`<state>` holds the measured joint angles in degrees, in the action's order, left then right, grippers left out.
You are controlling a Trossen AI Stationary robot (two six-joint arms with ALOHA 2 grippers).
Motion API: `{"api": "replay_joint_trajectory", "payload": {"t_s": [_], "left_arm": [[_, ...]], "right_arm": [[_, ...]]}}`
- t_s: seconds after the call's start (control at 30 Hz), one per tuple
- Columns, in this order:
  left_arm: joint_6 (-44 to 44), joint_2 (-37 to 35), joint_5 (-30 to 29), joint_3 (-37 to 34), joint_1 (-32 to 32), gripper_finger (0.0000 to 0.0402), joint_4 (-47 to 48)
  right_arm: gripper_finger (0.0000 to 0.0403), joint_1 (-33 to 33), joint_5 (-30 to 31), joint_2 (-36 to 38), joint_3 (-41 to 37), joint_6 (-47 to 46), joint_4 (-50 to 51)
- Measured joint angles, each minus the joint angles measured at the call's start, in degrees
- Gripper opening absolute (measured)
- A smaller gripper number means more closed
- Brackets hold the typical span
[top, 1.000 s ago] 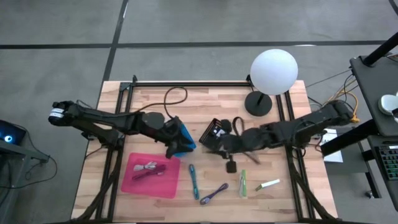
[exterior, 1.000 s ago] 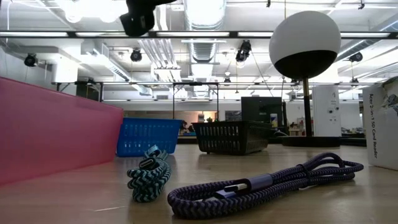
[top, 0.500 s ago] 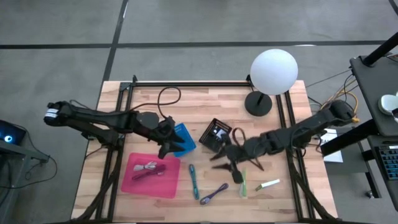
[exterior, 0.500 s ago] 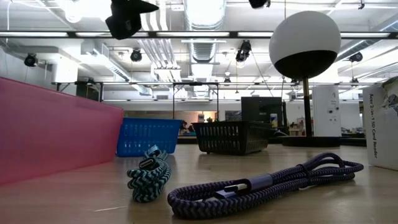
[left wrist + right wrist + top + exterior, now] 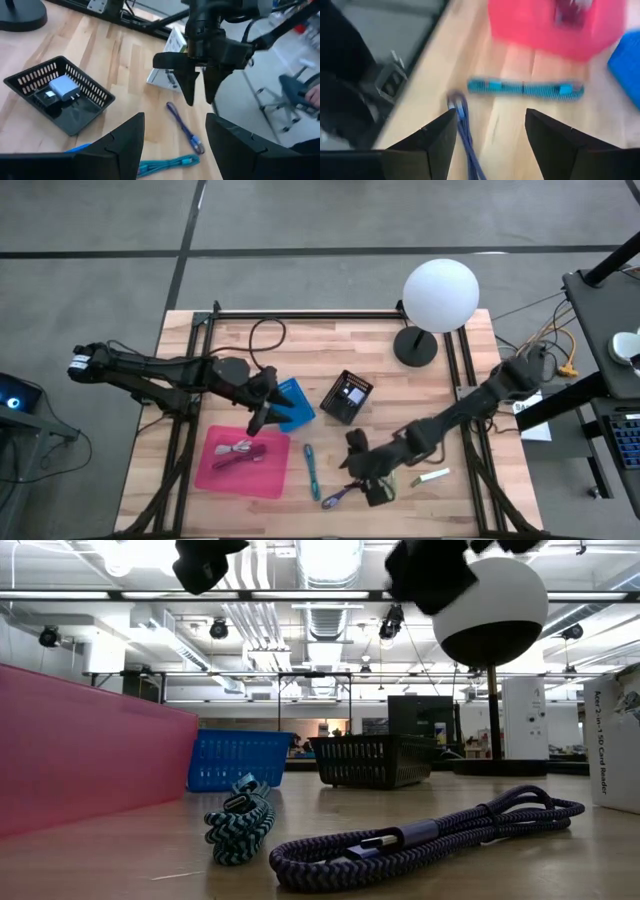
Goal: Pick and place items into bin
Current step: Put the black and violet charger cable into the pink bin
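Just above the purple cable (image 5: 343,494), the right pincer (image 5: 365,480) hangs with fingers apart, apparently lined up to grasp it. Left pincer (image 5: 258,416), apart, empty, waits beside the blue bin (image 5: 296,402).

The bench (image 5: 250,360) is evenly lit from above in the high view, with only soft, short shadows cast under the arms. In the low view, strong glare is seen from the ceiling lights (image 5: 150,552), which are blown out to white, and the dark arm parts at the top are blurred. The purple cable (image 5: 430,832) in the foreground is rendered sharp, while the far room is softer. The right wrist view is heavily smeared by motion blur; the teal cable (image 5: 525,88) and pink tray (image 5: 530,25) are shown without crisp edges. The left wrist view is kept clear and bright.
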<state>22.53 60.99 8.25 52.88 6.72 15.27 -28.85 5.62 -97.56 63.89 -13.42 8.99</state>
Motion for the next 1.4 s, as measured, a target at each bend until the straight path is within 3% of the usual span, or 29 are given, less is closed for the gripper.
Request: {"api": "replay_joint_trajectory", "payload": {"t_s": [0.37, 0.63, 0.97, 1.17, 1.4], "left_arm": [[-0.98, -0.12, 0.02, -1.76, 0.0, 0.0195, 1.77], [-0.4, -0.28, 0.02, -3.83, 0.0, 0.0195, 2.35], [-0.83, -0.33, 0.0, -3.85, 0.0, 0.0195, 2.13], [-0.87, -0.28, 0.0, -3.85, 0.0, 0.0195, 1.95], [-0.84, -0.28, 0.0, -3.85, 0.0, 0.0195, 1.97]], "right_arm": [[0.0219, -0.19, -7.14, -14.02, 14.0, 0.71, 20.16], [0.0219, -0.25, -7.14, -20.2, 16.44, 4.4, 24.14], [0.0211, -0.41, -6.94, -21.11, 16.11, 7.83, 28.56], [0.0158, -0.43, -5.87, -21.11, 16.07, 9.21, 28.42], [0.005, -0.41, -5.65, -21.11, 16.06, 5.87, 28.42]]}}
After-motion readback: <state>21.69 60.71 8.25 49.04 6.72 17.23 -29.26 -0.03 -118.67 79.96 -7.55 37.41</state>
